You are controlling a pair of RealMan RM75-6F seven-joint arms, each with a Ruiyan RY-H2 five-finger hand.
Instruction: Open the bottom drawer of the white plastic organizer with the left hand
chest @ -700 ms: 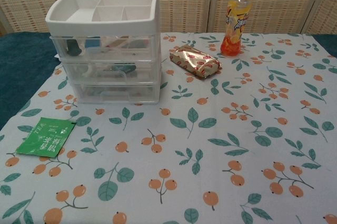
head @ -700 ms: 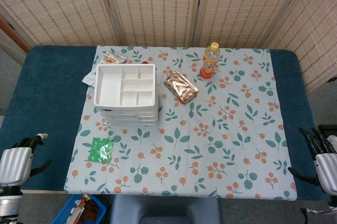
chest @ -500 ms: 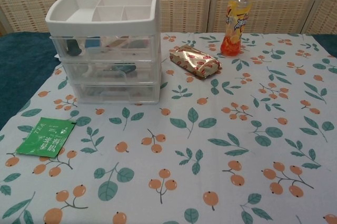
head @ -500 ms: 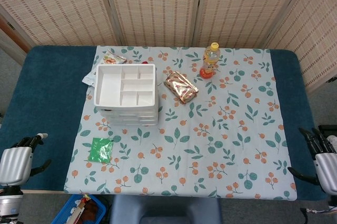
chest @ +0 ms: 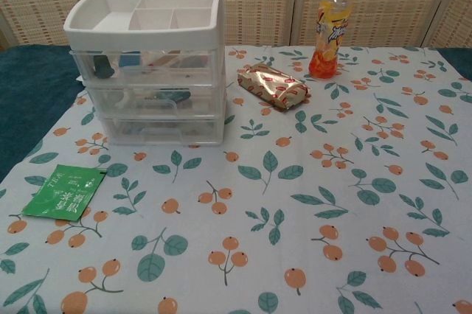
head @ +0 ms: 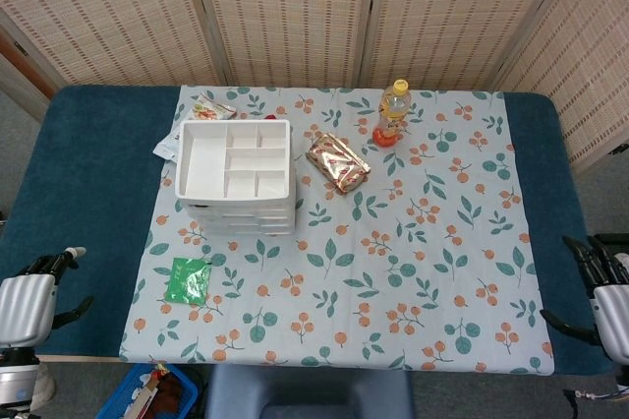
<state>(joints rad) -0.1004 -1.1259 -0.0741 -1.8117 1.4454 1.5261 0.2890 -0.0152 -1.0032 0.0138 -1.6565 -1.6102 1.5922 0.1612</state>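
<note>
The left hand (head: 28,303) hangs off the table's near left corner, its dark fingers (head: 54,262) spread apart and grasping nothing. The right hand (head: 607,296) sits off the near right corner, fingers likewise apart and empty. Both show only in the head view.

Well apart from both hands, the white plastic organizer (head: 236,175) stands upright on the leaf-and-berry tablecloth (head: 393,242), toward the far left of the cloth. Its drawer fronts face the robot, and its long axis runs left to right. The bottom drawer (chest: 164,130) is fully closed, flush with the two drawers above it. An open divided tray forms the organizer's top.

A green tea packet (chest: 64,190) lies flat on the cloth, near the organizer's front left. A foil-wrapped snack pack (chest: 273,85) lies just right of the organizer, with an orange drink bottle (chest: 329,28) standing upright behind it. A small packet (head: 211,106) lies behind the organizer.

Compared with a moment earlier, both hands have risen very slightly; the organizer and the other things have not moved.
</note>
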